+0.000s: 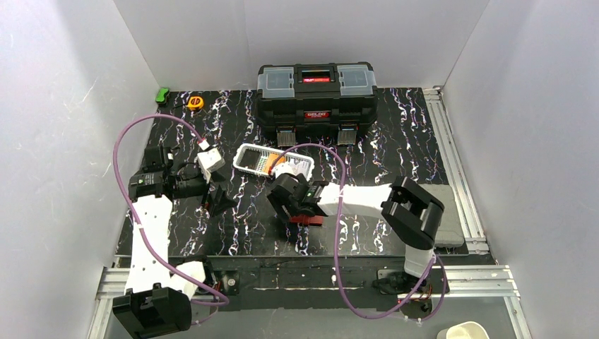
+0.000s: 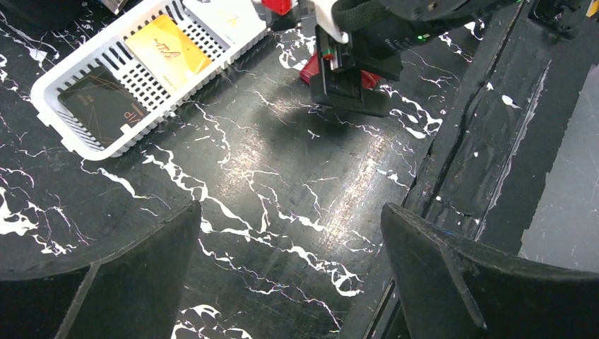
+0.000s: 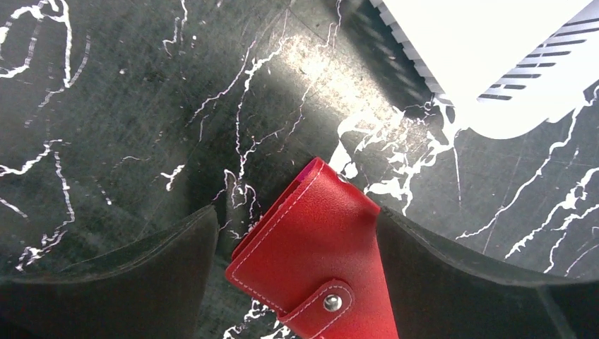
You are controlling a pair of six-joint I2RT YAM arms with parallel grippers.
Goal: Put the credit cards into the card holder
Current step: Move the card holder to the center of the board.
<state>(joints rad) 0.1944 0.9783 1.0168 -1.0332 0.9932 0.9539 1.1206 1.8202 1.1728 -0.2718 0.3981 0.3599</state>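
We find the card holder [image 3: 311, 261] lying shut on the black marbled table [image 1: 395, 155], snap tab fastened, just in front of the white mesh basket [image 2: 152, 113]. The right gripper [image 3: 298, 214] hangs low over it, jaws spread with the holder between them. The right finger sits against or just beside the holder's edge, and a narrow gap shows at the left finger. We cannot tell whether either pad touches.

An orange card [image 2: 167, 46] and a black card [image 2: 99, 106] lie flat in the basket. The left gripper [image 2: 291, 210] hovers over bare table left of the holder, jaws wide apart and empty. A black toolbox [image 1: 316, 92] stands behind the basket.
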